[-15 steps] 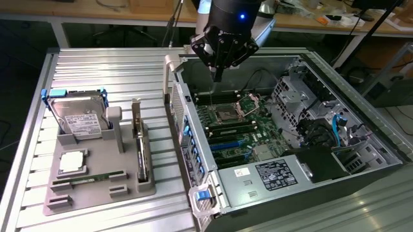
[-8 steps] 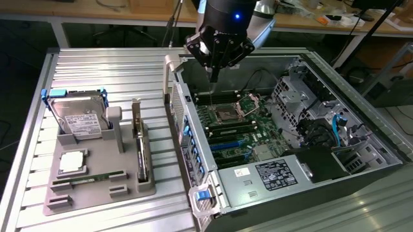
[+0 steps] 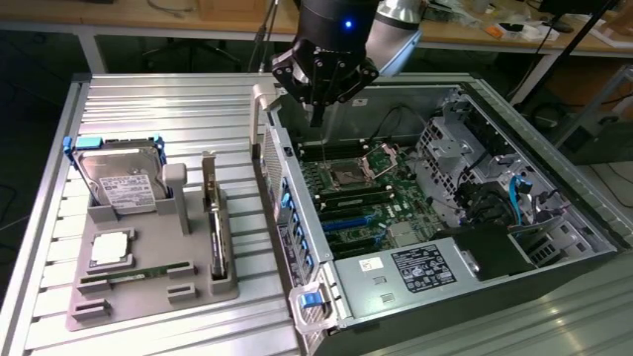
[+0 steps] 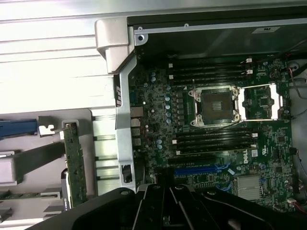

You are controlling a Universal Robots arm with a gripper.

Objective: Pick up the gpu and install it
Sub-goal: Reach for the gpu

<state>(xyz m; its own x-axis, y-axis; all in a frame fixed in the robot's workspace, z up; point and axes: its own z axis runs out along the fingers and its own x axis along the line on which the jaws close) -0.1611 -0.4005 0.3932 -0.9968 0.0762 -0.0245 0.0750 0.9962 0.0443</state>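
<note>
**The gpu** (image 3: 215, 226) stands on edge in a slot of the grey holder (image 3: 118, 297) on the ribbed tabletop (image 3: 158, 104), just beside the open computer case (image 3: 296, 245). It looks like a thin, stiff, light but fragile card, probably best gripped across its upper edge. The gripper (image 3: 316, 115) hangs over the motherboard (image 3: 366, 185), with its fingers fully closed and empty.
</note>
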